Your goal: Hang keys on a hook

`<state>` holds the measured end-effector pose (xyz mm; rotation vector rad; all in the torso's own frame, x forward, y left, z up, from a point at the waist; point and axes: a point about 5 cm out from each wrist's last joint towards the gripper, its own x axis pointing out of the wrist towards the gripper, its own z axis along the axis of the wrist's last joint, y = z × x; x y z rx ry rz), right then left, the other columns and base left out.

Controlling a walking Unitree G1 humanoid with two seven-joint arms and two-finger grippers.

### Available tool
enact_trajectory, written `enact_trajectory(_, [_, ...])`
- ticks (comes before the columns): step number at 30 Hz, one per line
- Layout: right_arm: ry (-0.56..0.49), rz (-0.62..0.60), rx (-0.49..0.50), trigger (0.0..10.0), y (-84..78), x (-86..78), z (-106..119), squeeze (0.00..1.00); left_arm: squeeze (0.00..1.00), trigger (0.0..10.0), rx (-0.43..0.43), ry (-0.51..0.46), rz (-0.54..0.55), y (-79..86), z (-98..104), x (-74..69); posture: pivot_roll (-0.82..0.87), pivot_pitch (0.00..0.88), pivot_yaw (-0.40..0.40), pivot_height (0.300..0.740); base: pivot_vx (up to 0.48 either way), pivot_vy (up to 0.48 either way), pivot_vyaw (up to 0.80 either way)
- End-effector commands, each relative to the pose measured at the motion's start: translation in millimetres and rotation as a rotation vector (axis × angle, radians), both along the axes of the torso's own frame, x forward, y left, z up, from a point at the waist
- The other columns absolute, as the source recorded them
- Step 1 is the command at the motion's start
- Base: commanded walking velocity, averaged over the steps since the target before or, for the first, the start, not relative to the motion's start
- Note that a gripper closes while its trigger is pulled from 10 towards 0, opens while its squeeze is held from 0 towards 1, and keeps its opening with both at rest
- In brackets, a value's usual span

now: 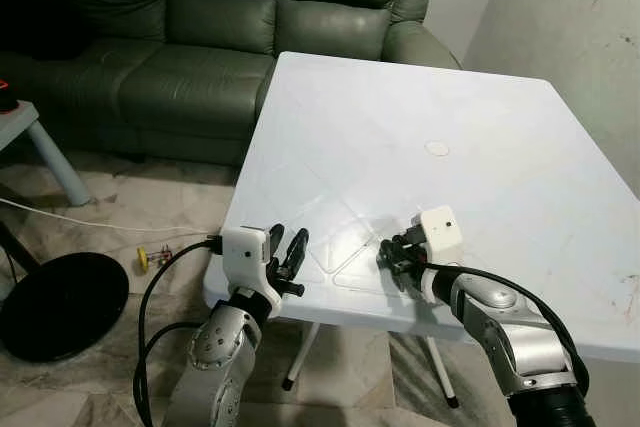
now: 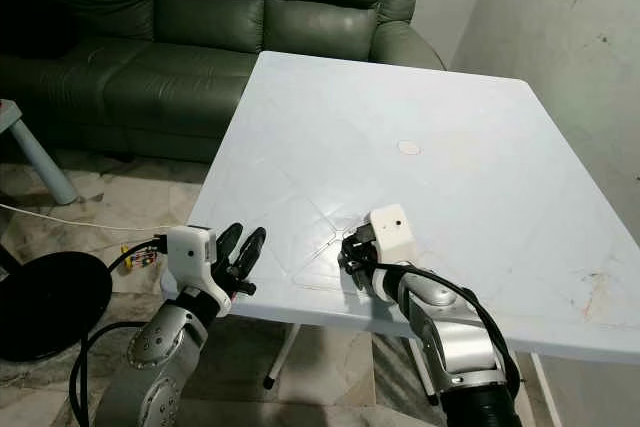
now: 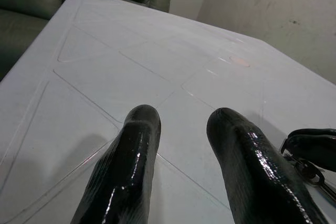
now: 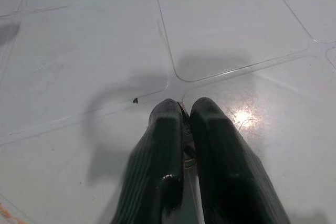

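Grippers low over near edge of white plastic table [image 1: 480,127], your view down from above. Right gripper [image 1: 388,255] bent inward, black fingers [image 4: 168,129] pressed together on small metal keys [image 4: 185,148], held just above tabletop. Left gripper [image 1: 290,250] at near left corner, fingers [image 3: 137,145] spread apart, holding nothing. Behind table, dark green leather sofa [image 1: 200,37]; pale wall on right; black round disc [image 1: 62,302] on tiled floor [image 1: 150,207] at left.

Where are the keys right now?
The keys are pinched between the closed fingers of the right gripper, low over the near edge of the white table. The left gripper is open just beside it, on the robot's left.
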<state>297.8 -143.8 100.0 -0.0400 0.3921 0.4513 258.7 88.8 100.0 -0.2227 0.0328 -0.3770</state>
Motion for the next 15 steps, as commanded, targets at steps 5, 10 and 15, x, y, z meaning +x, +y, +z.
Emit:
enact_trajectory(5, [-0.028,0.008,-0.001,0.0,-2.4,-1.5,6,0.0,0.0,10.0,-0.041,-0.017,-0.012,-10.5,7,0.1,0.15,0.052,-0.101,0.74,0.0,0.0,0.0])
enact_trajectory(10, [-0.047,-0.006,0.091,0.0,-2.7,-0.9,13,0.0,0.0,10.0,-0.048,-0.014,-0.013,-11.0,6,0.4,0.15,0.049,-0.101,0.74,0.0,0.0,0.0])
enact_trajectory(15, [-0.102,-0.001,0.207,0.0,-2.4,4.0,24,0.0,0.0,10.0,-0.051,-0.014,-0.017,-12.4,6,0.8,0.15,0.043,-0.1,0.74,0.0,0.0,0.0])
